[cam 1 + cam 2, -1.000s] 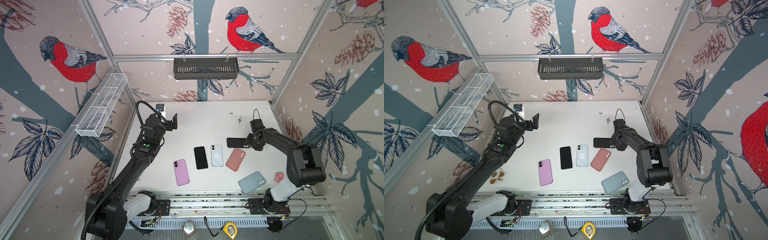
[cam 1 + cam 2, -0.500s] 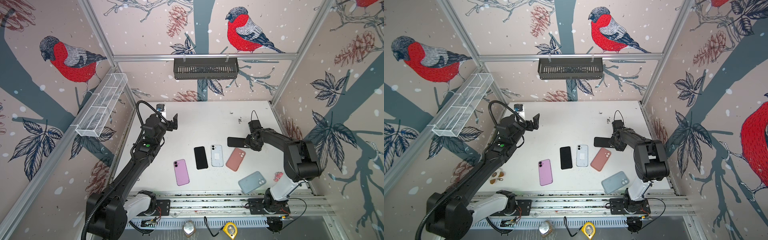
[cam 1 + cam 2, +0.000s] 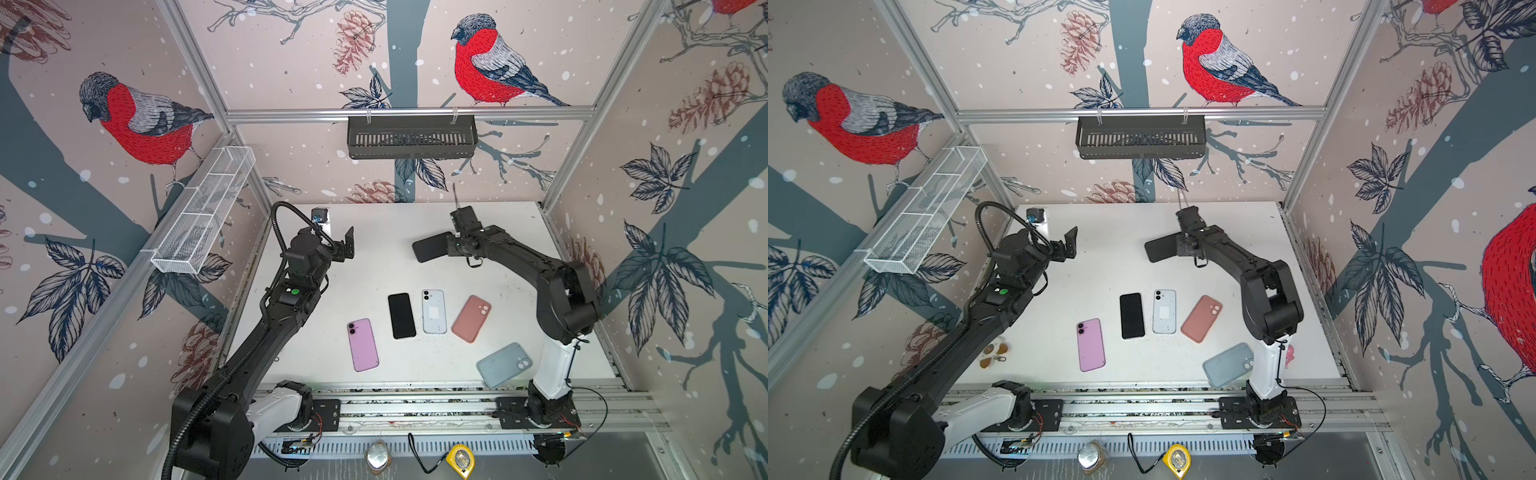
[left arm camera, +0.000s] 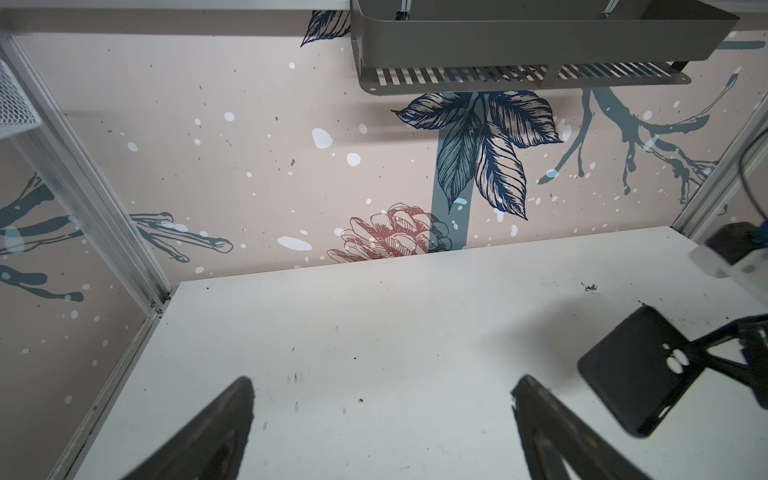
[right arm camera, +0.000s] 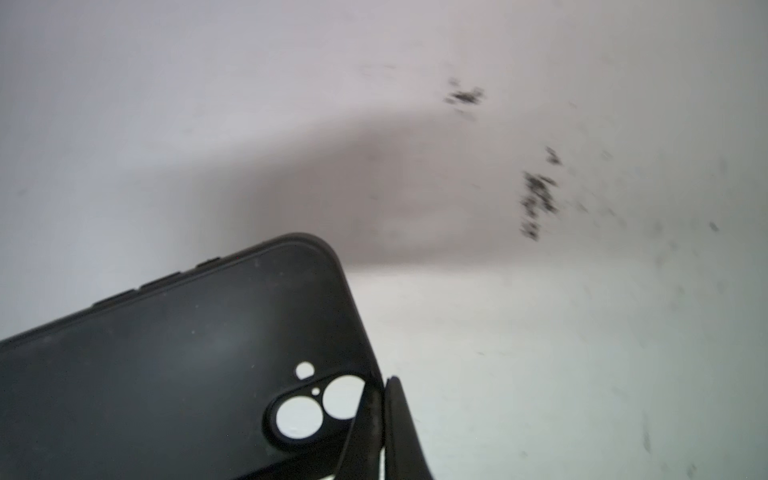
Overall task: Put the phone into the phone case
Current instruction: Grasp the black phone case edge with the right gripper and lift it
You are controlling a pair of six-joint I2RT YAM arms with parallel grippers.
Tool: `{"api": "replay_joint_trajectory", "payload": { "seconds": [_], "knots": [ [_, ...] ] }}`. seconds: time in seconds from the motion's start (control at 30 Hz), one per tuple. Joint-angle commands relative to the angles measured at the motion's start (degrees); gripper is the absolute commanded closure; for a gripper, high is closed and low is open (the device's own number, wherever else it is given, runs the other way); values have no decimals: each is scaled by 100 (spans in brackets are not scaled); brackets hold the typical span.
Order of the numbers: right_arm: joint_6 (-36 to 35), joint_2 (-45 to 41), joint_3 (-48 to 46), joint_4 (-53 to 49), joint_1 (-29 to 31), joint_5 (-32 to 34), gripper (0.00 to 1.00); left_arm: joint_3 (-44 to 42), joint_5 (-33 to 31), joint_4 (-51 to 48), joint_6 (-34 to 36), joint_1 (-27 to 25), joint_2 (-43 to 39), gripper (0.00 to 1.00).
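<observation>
My right gripper (image 3: 451, 246) is pinching the black phone case (image 3: 430, 247) by its short end, right next to the camera holes. Its fingers (image 5: 399, 432) are pressed tight on that edge. A second ago the case was lower down, out at about 3 o'clock from the middle of the table (image 3: 395, 220), just above the brown-pink case (image 3: 471, 318), and the fingers were a little apart. Now the case has gone up and back to about 1 o'clock. It hangs in the air with its shadow on the table under it, and its free end points toward 9 o'clock. My left gripper (image 3: 348, 245) has not moved. It waits at about 10 o'clock with its fingers spread wide and nothing between them, and its wrist view shows the case off to one side. The phones have stayed where they were. The black phone (image 3: 401, 316) lies flat near the middle, screen up. The light blue phone (image 3: 434, 311) is just beside it on the 3 o'clock side, back up. The purple phone (image 3: 363, 345) lies at about 7 o'clock, also back up. The grey-blue case (image 3: 504, 365) sits at about 5 o'clock, near the front edge. No phone is in the black case.
</observation>
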Motion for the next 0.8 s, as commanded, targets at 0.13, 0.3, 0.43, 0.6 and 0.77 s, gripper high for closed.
{"api": "replay_joint_trajectory", "payload": {
  "seconds": [0.13, 0.3, 0.43, 0.6, 0.77],
  "knots": [
    [-1671, 1175, 1307, -356, 782, -292, 98, -80, 119, 162, 22, -7, -38, 3],
    [-1933, 1768, 2153, -555, 1142, -51, 97, -72, 120, 158, 20, -7, 17, 3],
    [-1881, 2211, 2898, -896, 1155, 48, 80, -79, 111, 170, 27, -3, 26, 3],
    [-1061, 2227, 3312, -1260, 1067, -27, 56, -61, 128, 175, 29, -3, 41, 3],
    [1047, 2112, 3191, -1695, 923, -653, 54, -59, 163, 165, 19, -7, 9, 3]
  ]
}}
